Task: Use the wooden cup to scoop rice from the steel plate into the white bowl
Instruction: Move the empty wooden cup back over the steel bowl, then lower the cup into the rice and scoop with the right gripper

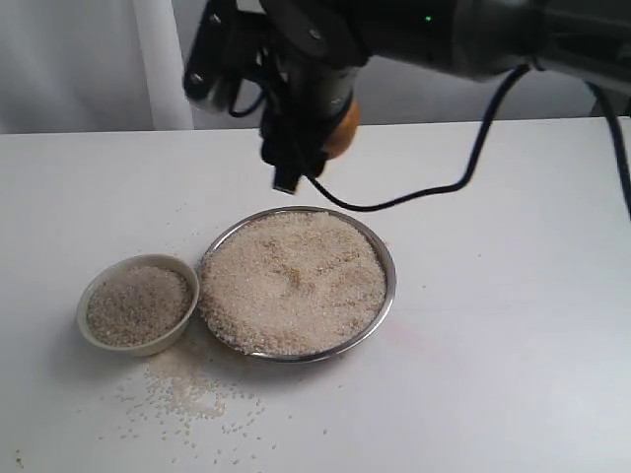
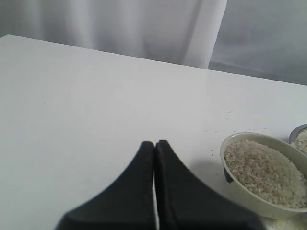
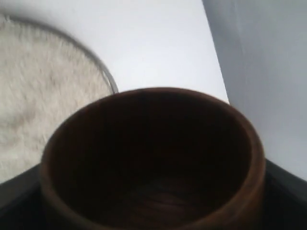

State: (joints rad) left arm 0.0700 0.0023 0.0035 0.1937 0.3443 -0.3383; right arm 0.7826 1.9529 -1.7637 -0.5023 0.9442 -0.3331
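The steel plate (image 1: pixel 390 286) sits mid-table, heaped with rice (image 1: pixel 296 281). Left of it and touching its rim stands the white bowl (image 1: pixel 87 305), nearly full of rice (image 1: pixel 138 304). My right gripper (image 1: pixel 314 123) hangs above the plate's far edge, shut on the wooden cup (image 1: pixel 342 126). In the right wrist view the cup (image 3: pixel 153 158) fills the frame, dark and empty inside, with the plate's rim (image 3: pixel 103 72) and rice (image 3: pixel 38 105) beyond it. My left gripper (image 2: pixel 154 143) is shut on nothing, low over bare table near the bowl (image 2: pixel 254 199).
Spilled grains (image 1: pixel 187 394) lie scattered on the table in front of the bowl. A black cable (image 1: pixel 424 192) droops from the right arm in a loop in the air. A white curtain (image 2: pixel 120 24) hangs behind the table's far edge.
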